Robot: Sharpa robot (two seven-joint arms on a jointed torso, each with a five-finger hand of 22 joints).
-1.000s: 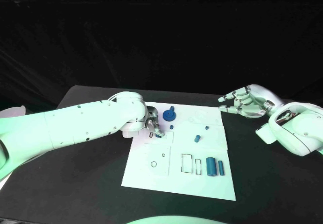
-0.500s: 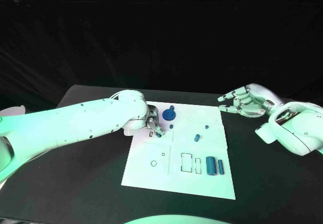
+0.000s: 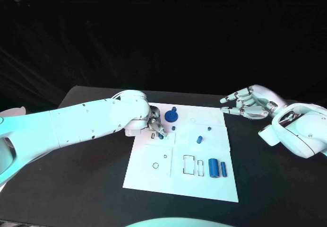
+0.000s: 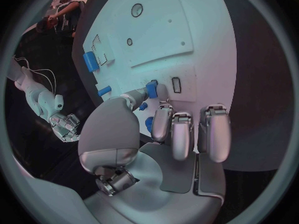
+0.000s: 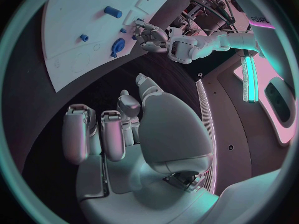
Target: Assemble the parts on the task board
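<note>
My left hand (image 3: 153, 125) sits over the task board's (image 3: 153, 177) upper left, pinching a small blue part (image 4: 151, 88) between thumb and a fingertip, right by a rectangular slot (image 4: 176, 84). Further right, two blue cylinders (image 3: 217, 168) lie flat near the board's right edge. My right hand (image 3: 246, 104) hovers off the board's upper right corner, fingers loosely curled, holding nothing.

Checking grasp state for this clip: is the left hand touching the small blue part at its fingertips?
Touching. In the left wrist view the left hand pinches the small blue part between thumb and fingertip, over the task board.
</note>
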